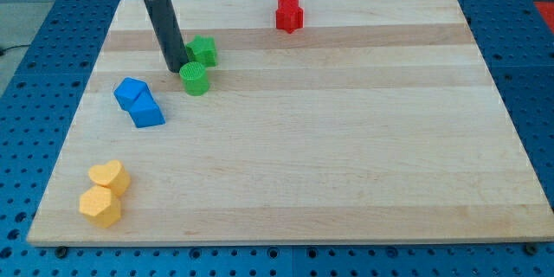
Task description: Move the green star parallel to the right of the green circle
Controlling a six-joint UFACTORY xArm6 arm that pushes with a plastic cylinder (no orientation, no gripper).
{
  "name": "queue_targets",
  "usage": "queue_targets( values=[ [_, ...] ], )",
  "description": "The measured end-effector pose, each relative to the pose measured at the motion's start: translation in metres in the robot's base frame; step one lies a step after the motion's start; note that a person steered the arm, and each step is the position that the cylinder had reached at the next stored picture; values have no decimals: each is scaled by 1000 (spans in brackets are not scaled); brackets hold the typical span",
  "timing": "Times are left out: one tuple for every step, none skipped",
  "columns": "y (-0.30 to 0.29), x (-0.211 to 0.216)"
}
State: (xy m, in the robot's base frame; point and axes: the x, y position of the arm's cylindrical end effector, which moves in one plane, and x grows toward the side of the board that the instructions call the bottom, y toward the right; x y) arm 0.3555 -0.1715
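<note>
My tip [176, 70] stands bare, gripping nothing, just left of the green star [202, 50] and green circle [195, 79], where a careless push risks shifting both.

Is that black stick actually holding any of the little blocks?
No, nothing is held. My tip only pushes; it stands at the left of the green star and green circle, close beside both.

Green star [203, 50] and circle [195, 79]; perhaps pale wood board [346, 138].
</note>
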Motion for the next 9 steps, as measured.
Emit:
queue_targets(
  values=[
    [0, 0],
    [-4, 0],
    [-23, -12],
    [11, -39],
    [21, -52],
    [41, -24],
    [54, 16],
    [117, 9],
    [195, -14]
  ],
)
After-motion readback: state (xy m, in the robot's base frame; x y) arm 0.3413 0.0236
